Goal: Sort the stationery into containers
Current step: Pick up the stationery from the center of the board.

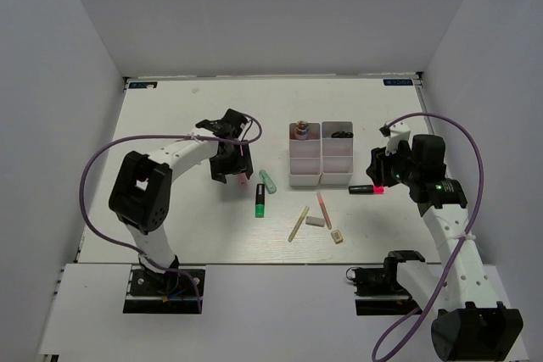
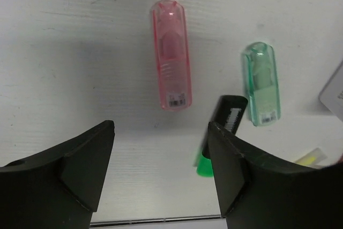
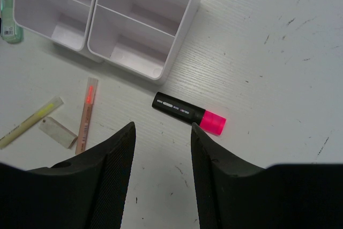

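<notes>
Your translucent pink case lies on the table before the left gripper (image 2: 161, 132), jaws spread. The right gripper (image 3: 162, 130) (also spread, empty) hangs over the black-pink marker (image 3: 188, 113) beside the bins (image 1: 321, 181), whose far compartments hold small items (image 1: 299, 131).

A white wood-grain table (image 1: 187, 108) carries two white divided bins, a pink case (image 2: 172, 57), a mint-green case (image 1: 268, 181), a black-green marker (image 1: 260, 200), a black-pink marker (image 1: 366, 189), a cream stick (image 1: 298, 224), a pink stick (image 1: 324, 208), a grey eraser block (image 1: 316, 221) and a tan eraser block (image 1: 338, 236).
</notes>
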